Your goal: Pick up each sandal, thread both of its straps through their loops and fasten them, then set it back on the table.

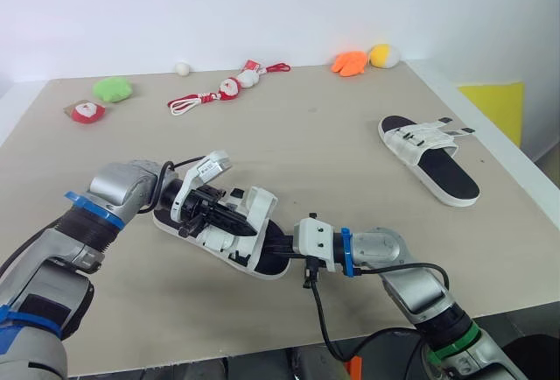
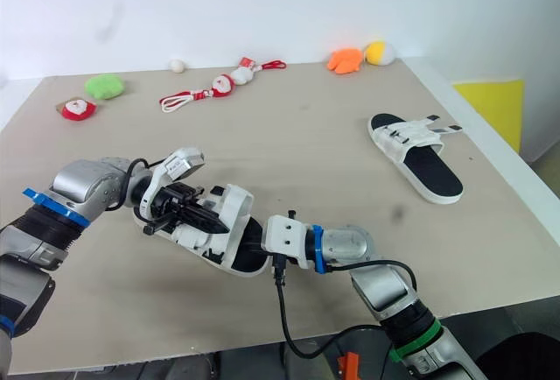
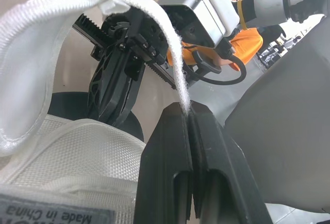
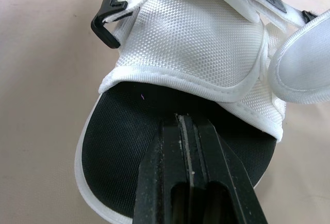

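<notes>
Threading step: strap is pinched by tightly closed left fingers, seemingly for steering toward a loop.
Right fingers: closed empty, pressed on the sandal's footbed, apparently steadying it.

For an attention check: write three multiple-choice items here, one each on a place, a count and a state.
1. The far sandal lies on the table's: A. right side B. far left corner C. near left edge
2. Sandals in view: A. one B. two C. three
3. The left gripper is: A. open B. shut on a white strap C. shut on a pen
Key: A, it lies by the right edge; B, far sandal plus near sandal; B, the strap's edge sits between its shut fingers.
</notes>
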